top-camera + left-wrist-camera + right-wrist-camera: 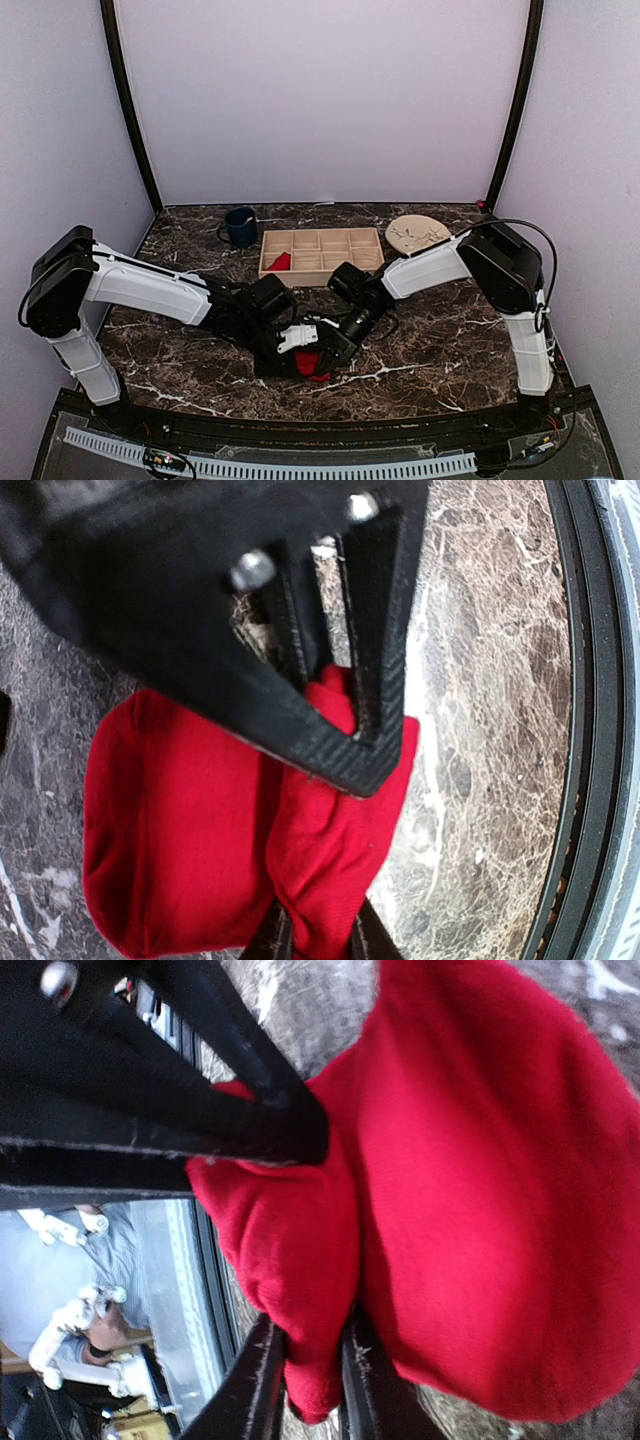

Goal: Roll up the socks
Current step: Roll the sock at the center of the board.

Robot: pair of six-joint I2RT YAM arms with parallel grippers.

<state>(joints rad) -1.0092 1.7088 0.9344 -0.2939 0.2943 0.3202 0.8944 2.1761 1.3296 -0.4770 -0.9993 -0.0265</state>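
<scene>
I am pinching the red sock (310,363) between the left gripper (335,850) and the right gripper (300,1250), at lower centre overhead.

arms: left arm (140,285) and right arm (425,265) wore smooth white tube-shaped shells | joints (60,280): bulky black rounded blocks between the white sections | cable (552,262): thin, black, ran outside the right arm | fingers (385,630): black ribbed plastic, flat open triangular frames | screws (252,570): round silver heads
</scene>
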